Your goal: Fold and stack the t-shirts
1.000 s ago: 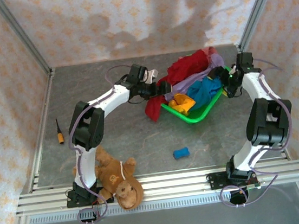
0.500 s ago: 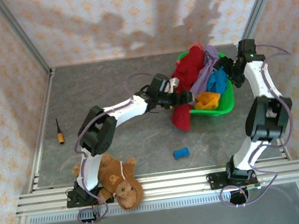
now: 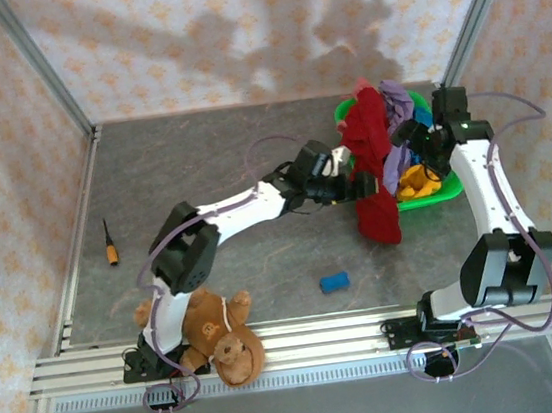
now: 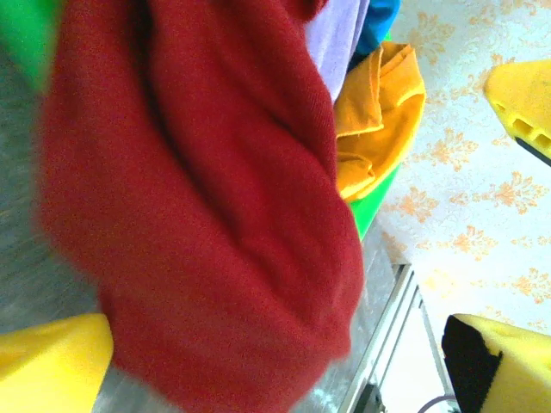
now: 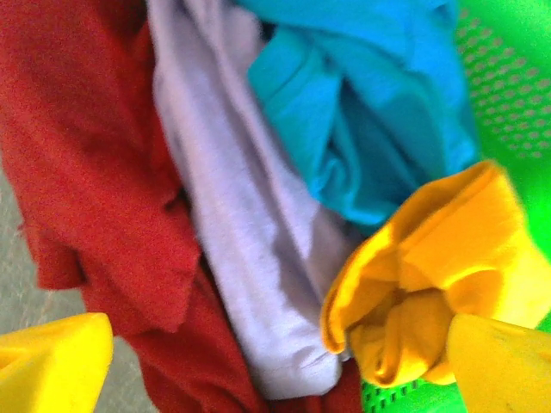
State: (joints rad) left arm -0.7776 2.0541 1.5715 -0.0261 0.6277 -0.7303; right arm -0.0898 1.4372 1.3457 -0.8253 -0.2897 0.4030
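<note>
A dark red t-shirt (image 3: 373,169) hangs from the green basket (image 3: 426,196) down to the table. Lavender (image 3: 396,99), teal (image 3: 422,116) and orange-yellow (image 3: 414,181) tees are bunched behind it. My left gripper (image 3: 356,185) reaches in from the left and stands open, with the red cloth (image 4: 207,215) bulging between its yellow fingers (image 4: 52,361). My right gripper (image 3: 412,136) is open over the basket's mouth. It faces the lavender tee (image 5: 232,224), teal tee (image 5: 370,112) and orange-yellow tee (image 5: 430,284).
A brown teddy bear (image 3: 216,335) lies by the left arm's base. A small blue block (image 3: 334,282) sits on the table in front. An orange-handled tool (image 3: 111,247) lies at the left. The enclosure's right frame post (image 3: 462,42) stands close behind the basket.
The basket and its shirts have shifted right and turned on the table. My left arm has stretched further right, and the red shirt now hangs lower in front.
</note>
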